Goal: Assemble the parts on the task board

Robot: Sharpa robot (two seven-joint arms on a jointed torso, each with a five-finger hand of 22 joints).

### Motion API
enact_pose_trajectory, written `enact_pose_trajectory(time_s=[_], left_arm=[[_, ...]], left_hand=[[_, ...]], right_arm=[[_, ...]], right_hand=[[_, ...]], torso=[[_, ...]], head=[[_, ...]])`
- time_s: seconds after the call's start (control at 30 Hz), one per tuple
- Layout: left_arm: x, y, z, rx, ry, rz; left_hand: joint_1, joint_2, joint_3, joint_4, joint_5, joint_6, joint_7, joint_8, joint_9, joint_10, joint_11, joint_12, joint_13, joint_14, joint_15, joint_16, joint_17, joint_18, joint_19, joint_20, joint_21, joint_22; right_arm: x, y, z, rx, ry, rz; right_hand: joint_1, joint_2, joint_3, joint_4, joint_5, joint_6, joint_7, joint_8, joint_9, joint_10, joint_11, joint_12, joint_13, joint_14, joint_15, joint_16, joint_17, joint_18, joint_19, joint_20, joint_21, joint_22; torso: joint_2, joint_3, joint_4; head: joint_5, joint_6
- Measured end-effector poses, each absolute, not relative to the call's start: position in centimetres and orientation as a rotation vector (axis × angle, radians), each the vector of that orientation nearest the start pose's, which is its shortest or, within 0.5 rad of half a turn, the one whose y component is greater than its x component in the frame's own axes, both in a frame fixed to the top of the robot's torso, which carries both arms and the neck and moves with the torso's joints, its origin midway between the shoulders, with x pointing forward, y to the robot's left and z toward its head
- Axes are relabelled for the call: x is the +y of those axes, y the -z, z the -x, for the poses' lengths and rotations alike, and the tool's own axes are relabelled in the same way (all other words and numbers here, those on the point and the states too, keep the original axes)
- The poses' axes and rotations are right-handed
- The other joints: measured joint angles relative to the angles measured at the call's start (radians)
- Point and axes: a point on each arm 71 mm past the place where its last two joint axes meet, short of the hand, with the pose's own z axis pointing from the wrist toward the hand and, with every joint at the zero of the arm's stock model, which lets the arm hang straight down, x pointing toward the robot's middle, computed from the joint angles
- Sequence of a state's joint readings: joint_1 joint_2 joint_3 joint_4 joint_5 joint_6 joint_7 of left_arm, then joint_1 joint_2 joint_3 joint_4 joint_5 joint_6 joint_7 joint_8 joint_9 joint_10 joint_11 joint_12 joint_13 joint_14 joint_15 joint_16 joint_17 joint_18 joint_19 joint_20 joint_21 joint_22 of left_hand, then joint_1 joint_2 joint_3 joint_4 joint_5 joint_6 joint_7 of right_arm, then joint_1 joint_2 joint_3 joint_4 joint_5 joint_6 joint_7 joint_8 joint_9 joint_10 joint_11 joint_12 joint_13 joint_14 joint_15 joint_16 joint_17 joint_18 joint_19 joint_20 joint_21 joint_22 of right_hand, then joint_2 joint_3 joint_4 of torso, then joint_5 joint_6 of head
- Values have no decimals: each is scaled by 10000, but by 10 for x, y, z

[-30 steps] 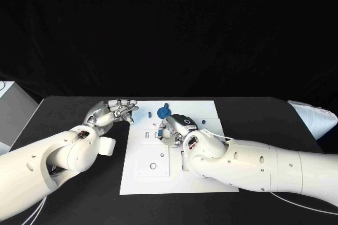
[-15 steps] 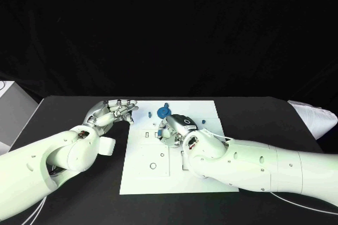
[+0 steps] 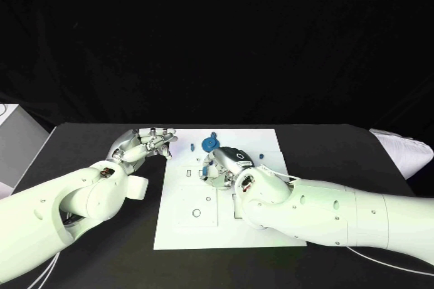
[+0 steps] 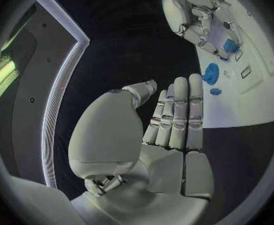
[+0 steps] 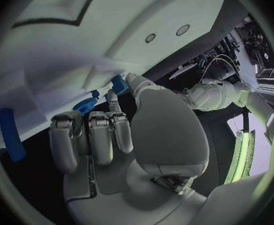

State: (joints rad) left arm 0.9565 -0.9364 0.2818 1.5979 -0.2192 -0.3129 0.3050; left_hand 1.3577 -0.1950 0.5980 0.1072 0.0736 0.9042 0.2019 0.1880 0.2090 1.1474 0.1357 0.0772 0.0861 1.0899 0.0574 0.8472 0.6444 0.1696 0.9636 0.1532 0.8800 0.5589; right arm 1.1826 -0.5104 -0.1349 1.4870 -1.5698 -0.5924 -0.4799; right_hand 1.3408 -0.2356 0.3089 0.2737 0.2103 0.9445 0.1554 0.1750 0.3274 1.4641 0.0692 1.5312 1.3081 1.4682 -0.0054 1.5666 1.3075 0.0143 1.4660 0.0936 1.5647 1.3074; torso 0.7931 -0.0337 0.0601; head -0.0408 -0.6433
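The robot's right silver hand (image 3: 220, 165), at the centre of the head view, pinches a small blue block-shaped part (image 5: 119, 84) between thumb and fingertip just above the white rectangular task board (image 3: 258, 236); seating that piece appears to be the step in hand, and the next move calls for lining it up with one of the board's small slots. The left silver hand (image 3: 145, 145) hovers off the board's upper-left edge, fingers together and nearly straight, holding nothing. A round blue gear-like part (image 3: 212, 141) lies near the board's top edge. The black table (image 3: 90, 251) offers open room lower left; the right arm crowds the board's middle.
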Motion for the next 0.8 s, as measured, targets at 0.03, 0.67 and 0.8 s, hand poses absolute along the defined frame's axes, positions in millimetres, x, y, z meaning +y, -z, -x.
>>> enact_pose_trajectory(time_s=[0.03,0.67,0.8], left_arm=[[243,170,-475,13586,15167,10674],[239,173,-478,13836,14929,10523],[237,176,-480,14102,14673,10429]], left_hand=[[0,0,11,-11,0,0,0,0,4,0,0,0,0,0,0,0,-7,0,-45,-12,0,8],[-106,51,-238,-76,0,-219,72,-80,46,413,-124,730,451,292,-74,813,333,-1,81,-84,385,184],[-288,236,-827,13,0,-360,-111,720,396,-392,-288,3882,2694,1499,-211,3570,3244,-1,822,-171,1774,1563]], right_arm=[[-63,207,-463,15492,-6359,268],[-80,198,-456,15007,-6792,11],[-89,189,-456,14792,-7069,-87]], right_hand=[[-26,-26,-121,46,-76,-4,7,-13,-1,0,0,0,0,0,0,0,0,0,0,0,0,0],[-276,146,-1377,203,-457,-244,68,-72,-88,0,71,-54,-3,0,71,0,-1,0,0,71,0,8],[-275,148,-1531,187,-675,-335,158,-72,-99,39,109,-54,-3,-35,107,0,-1,1,0,142,0,7]], torso=[[0,0,-1],[-75,12,-12],[-149,24,-15]], head=[[0,7],[85,127],[163,157]])
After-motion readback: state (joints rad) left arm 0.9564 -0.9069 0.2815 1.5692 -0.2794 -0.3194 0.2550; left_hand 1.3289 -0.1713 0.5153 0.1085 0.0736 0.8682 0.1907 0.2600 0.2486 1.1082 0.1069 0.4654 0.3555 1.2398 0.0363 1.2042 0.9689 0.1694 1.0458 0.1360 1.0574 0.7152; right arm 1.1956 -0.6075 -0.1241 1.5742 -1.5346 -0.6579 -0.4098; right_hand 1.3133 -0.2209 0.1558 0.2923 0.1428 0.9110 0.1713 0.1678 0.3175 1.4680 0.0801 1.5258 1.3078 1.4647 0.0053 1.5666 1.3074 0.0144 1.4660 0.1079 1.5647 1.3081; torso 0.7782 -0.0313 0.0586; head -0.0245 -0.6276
